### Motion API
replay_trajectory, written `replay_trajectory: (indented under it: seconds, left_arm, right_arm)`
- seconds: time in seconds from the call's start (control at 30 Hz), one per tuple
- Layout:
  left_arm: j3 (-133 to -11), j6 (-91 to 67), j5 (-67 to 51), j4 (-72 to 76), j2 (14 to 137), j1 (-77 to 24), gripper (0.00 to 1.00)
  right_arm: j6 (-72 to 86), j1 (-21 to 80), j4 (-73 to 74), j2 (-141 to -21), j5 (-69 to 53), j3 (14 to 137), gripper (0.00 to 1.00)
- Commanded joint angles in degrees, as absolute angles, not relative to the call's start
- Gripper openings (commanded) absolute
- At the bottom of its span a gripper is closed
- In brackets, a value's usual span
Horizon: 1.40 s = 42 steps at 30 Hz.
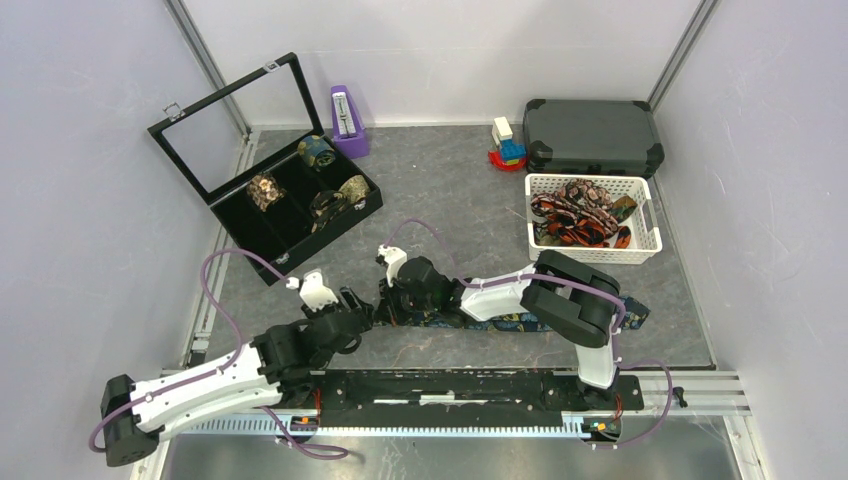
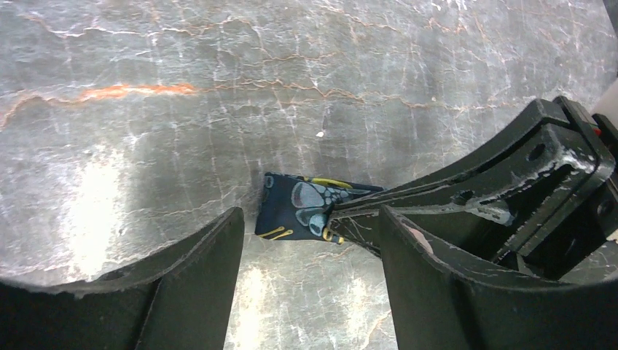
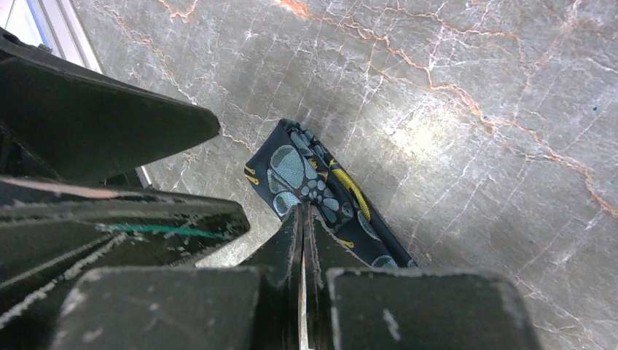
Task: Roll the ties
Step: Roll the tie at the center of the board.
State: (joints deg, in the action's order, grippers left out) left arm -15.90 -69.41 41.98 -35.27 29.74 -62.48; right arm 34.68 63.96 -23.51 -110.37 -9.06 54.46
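Jaws of the right gripper were pressed together, pinching the tip of the navy paisley tie against the grey marbled table. Jaws of the left gripper were spread wide and held nothing. The same tie end lay between its fingers, with a gap on the side that showed. From the pinched end the tie ran rightward, flat along the table's near edge, beneath the right arm. Four rolled ties sat in compartments of the black display box, lid raised, far left. Loose ties lay tangled in the white basket, far right.
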Motion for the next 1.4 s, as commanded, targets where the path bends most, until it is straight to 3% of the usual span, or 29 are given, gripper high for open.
replay_trajectory:
  seconds: [0.0,0.17,0.53,0.8,1.0,1.37]
  left_arm:
    - [-18.13,-75.01,46.5,-41.84,28.6,-62.7,0.74]
    - [-16.67,-76.46,46.53,-42.04,27.92,-62.72,0.65]
    - [-9.32,-69.67,44.66,-35.3,13.16,-62.71,0.59]
    - [-11.13,-73.56,46.1,-35.39,22.18,-62.68,0.65]
    - [-10.97,-74.03,44.26,-30.08,29.66,-62.72,0.63]
    - [-6.32,-68.3,45.1,-23.51,21.2,-62.62,0.57]
  right_arm:
    - [33.69,63.47,-24.87,-110.23,-8.06,52.93,0.0]
    - [33.53,63.21,-24.83,-109.96,-8.05,52.56,0.0]
    - [33.5,62.23,-25.31,-109.86,-8.38,50.99,0.0]
    - [33.48,61.7,-25.51,-109.5,-8.53,50.12,0.0]
    - [33.41,61.12,-26.02,-109.2,-8.88,48.73,0.0]
    - [32.89,60.09,-26.33,-108.71,-9.63,47.68,0.0]
